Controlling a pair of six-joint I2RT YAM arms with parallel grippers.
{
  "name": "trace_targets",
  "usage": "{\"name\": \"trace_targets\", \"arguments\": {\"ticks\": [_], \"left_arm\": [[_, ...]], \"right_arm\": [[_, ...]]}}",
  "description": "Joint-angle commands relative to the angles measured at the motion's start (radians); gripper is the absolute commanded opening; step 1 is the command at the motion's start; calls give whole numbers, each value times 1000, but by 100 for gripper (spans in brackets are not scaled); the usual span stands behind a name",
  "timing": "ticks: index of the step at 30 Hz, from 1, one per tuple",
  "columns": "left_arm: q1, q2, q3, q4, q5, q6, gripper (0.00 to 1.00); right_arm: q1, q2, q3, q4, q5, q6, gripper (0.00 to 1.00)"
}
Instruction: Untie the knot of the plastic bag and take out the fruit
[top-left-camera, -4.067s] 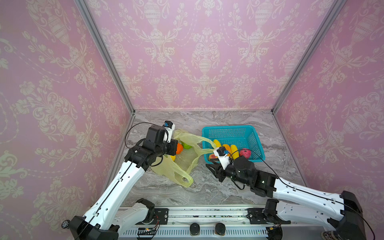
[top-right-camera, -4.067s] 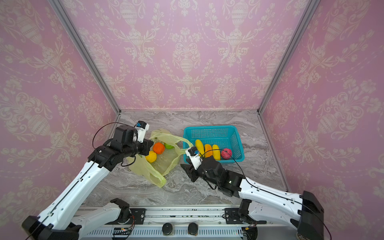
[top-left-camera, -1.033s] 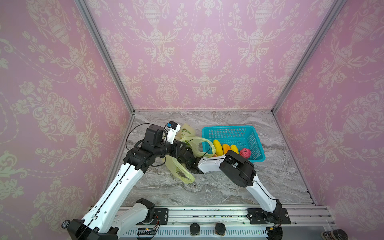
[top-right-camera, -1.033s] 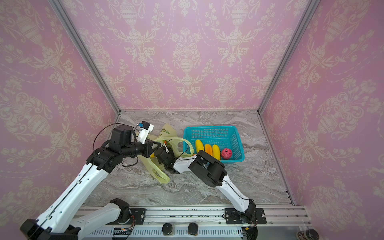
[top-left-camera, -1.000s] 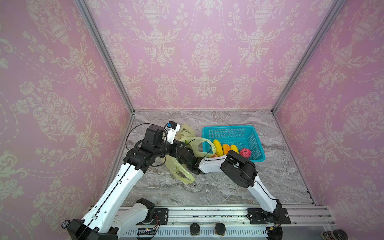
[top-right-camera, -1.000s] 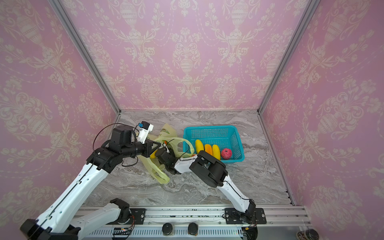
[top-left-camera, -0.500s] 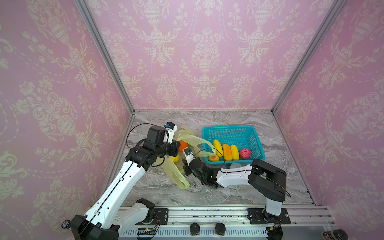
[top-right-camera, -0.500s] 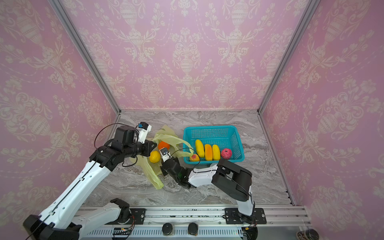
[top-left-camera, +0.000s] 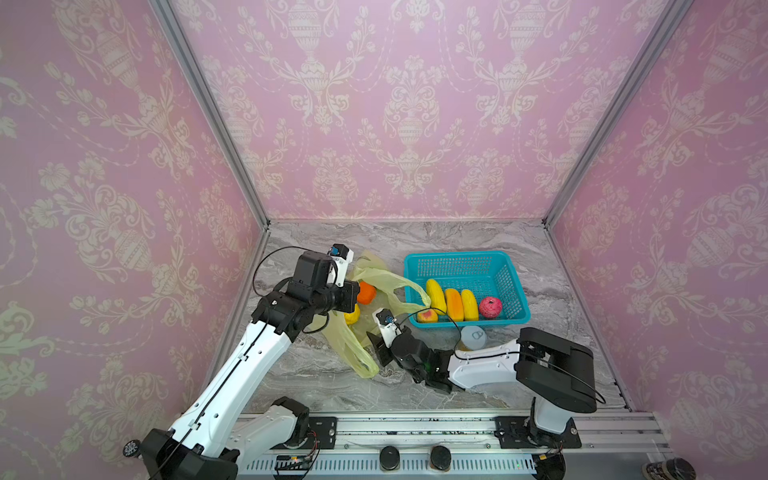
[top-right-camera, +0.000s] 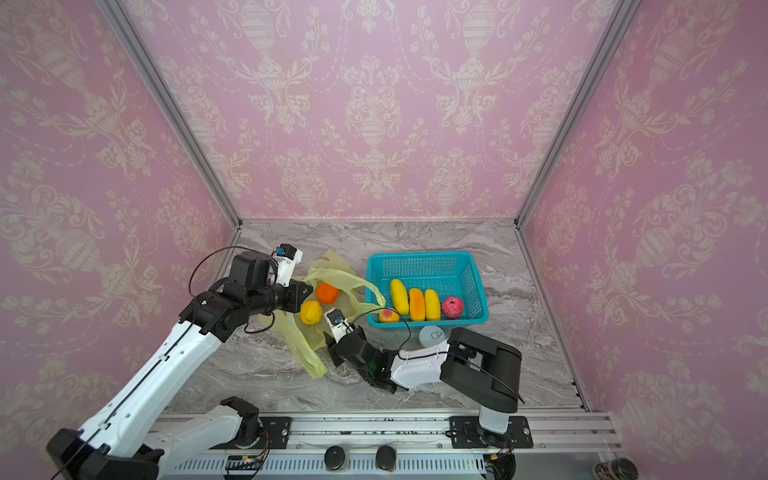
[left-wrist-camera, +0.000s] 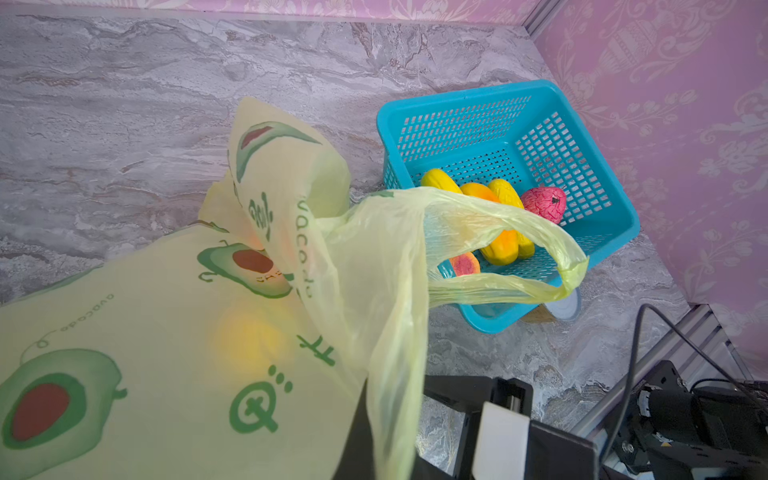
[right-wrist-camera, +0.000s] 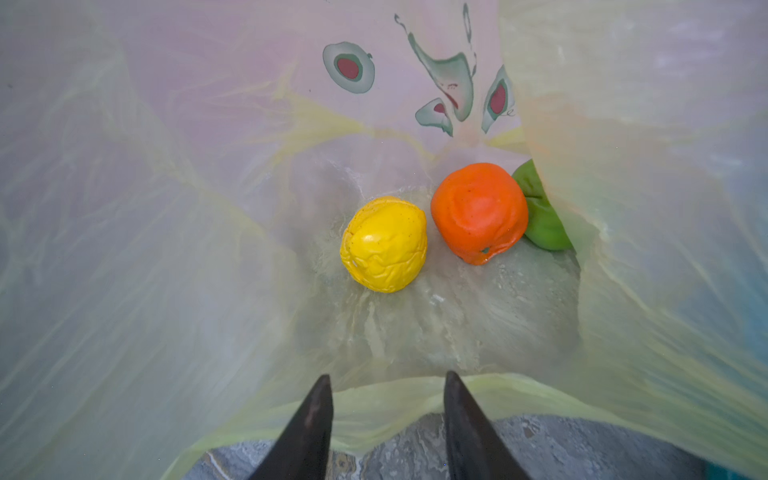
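Fruit lies in two places: a yellow round piece (right-wrist-camera: 384, 245), an orange (right-wrist-camera: 478, 212) and a green piece (right-wrist-camera: 540, 216) sit inside the plastic bag (top-left-camera: 347, 343), straight ahead of the right hand (right-wrist-camera: 387, 375); the orange touches the green piece and is just beside the yellow one. Right hand is open and holds nothing; its two dark fingers (right-wrist-camera: 311, 424) are well parted, with their tips at the bag's mouth, just over the rim of film lying on the counter (top-left-camera: 415, 237). Left hand (top-left-camera: 356, 298) is closed tight on the bag's upper edge and holds that side up off the counter; the film drapes down from it and the mouth gapes toward the right hand. One handle loop (left-wrist-camera: 519, 237) hangs loose and untied beyond the left hand, reaching toward the near corner of the teal basket (top-left-camera: 465, 259); whether it touches the rim I cannot tell. Basket stands to the right of both hands; in it three elongated yellow pieces (top-left-camera: 453, 303) lie side by side, with a pink-red piece (top-left-camera: 490, 307) on their side away from the bag and a smaller pink-orange piece (top-left-camera: 427, 316) at the wall nearest the bag. White-lidded jar (top-left-camera: 473, 336) stands between the basket and the right arm.
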Motion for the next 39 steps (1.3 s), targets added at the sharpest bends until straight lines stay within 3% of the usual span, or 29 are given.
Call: {"name": "trace_targets", "arguments": {"ticks": [1, 9, 14, 17, 20, 30, 39], "left_arm": [[7, -3, 17, -22, 26, 15, 0], [7, -7, 14, -7, 68, 12, 0], [7, -8, 14, -5, 81, 9, 0], [6, -13, 13, -3, 77, 9, 0], [6, -11, 12, -4, 76, 9, 0], [7, -3, 16, -26, 10, 13, 0], [6, -3, 16, -28, 0, 16, 0]], "right_arm": [[2, 95, 150, -72, 86, -39, 72], [-36, 365, 523, -309, 133, 28, 98], [-56, 472, 653, -433, 141, 90, 99], [-58, 508, 679, -441, 106, 104, 93], [-57, 503, 680, -449, 95, 108, 79], [-43, 249, 447, -344, 80, 81, 47], [-10, -13, 124, -203, 66, 95, 36]]}}
